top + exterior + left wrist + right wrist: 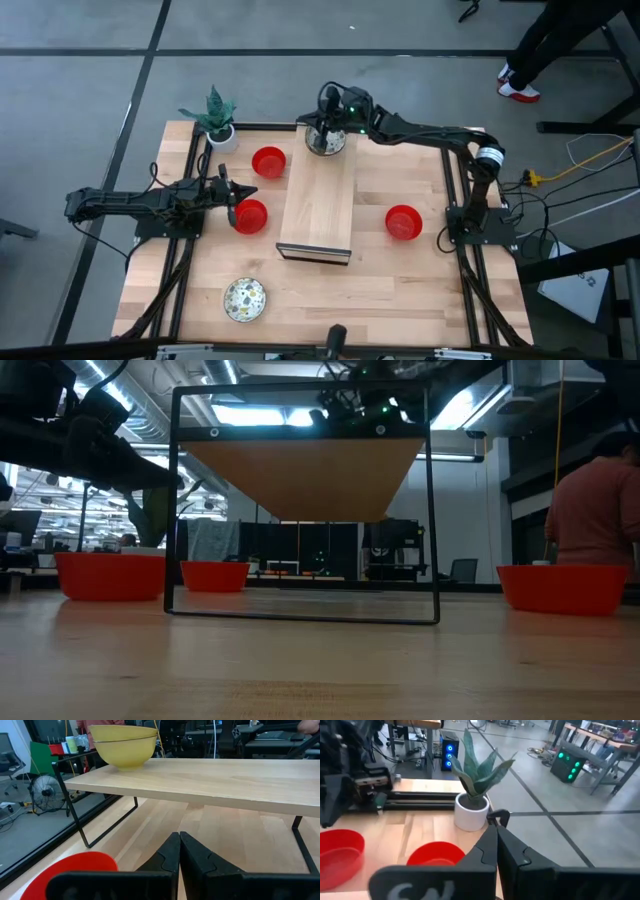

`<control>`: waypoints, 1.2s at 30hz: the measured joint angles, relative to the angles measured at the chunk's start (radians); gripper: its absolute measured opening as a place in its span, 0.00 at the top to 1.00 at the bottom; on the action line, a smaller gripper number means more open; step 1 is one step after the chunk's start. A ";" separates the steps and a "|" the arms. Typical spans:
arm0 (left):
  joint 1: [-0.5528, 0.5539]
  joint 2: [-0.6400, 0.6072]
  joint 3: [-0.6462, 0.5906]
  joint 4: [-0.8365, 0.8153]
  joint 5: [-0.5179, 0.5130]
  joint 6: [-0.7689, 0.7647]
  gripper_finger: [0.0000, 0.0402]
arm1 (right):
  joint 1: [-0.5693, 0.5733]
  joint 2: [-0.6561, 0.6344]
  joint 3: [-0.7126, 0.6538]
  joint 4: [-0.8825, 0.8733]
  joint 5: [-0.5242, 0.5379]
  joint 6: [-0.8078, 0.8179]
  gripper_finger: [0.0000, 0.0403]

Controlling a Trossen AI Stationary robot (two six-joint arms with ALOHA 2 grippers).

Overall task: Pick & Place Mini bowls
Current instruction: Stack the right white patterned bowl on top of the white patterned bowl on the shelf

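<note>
The left gripper hung with fingers closed, empty, beside a red bowl. The right gripper, fingers likewise closed and empty, stood over the stacked speckled bowls on the wooden shelf. Another speckled bowl sat on the counter.

High view: overhead, straight down on the whole surface. Low view: at surface level, looking across under the raised wooden shelf. Left wrist view: close behind that shelf's edge. Right wrist view: close, facing the potted plant, also seen from overhead.
</note>
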 joint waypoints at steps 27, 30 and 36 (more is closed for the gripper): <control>0.000 0.000 0.000 0.000 0.000 0.000 0.99 | -0.003 0.018 0.003 -0.070 0.007 -0.026 1.00; 0.000 0.000 0.000 0.000 0.000 0.000 0.99 | -0.003 0.018 0.003 -0.063 0.048 -0.033 1.00; 0.000 0.000 0.000 0.000 0.000 0.000 0.99 | -0.003 0.018 0.003 -0.047 0.131 -0.018 1.00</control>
